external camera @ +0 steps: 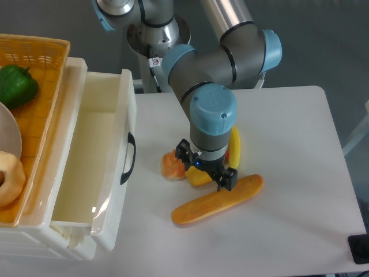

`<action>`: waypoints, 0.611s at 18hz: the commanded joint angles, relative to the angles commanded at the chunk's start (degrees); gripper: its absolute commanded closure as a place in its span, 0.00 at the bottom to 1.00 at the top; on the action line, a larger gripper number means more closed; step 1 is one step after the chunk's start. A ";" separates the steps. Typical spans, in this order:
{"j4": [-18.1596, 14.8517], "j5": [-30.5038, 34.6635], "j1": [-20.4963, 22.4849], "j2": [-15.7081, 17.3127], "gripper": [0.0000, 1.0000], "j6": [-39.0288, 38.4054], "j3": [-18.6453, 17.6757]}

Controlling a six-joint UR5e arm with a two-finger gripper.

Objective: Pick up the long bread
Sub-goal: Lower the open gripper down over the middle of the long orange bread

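Lying slantwise on the white tabletop (pixel 288 231), the long bread (pixel 218 199) is nearest the camera, its right end raised toward the arm. Just behind it the gripper (pixel 206 171) hangs low over the food; its fingers are open. A bun (pixel 171 165) sits left of it, a banana (pixel 234 146) behind. Further left stands an open white drawer (pixel 92 167), beyond it a basket (pixel 34 52) holding a green pepper (pixel 16 84).

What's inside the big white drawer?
The white drawer looks empty: only its bare, shiny bottom shows. The near-left corner inside is hidden by its wall.
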 joint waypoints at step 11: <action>6.32 -0.53 0.00 -3.86 0.00 -0.44 -0.88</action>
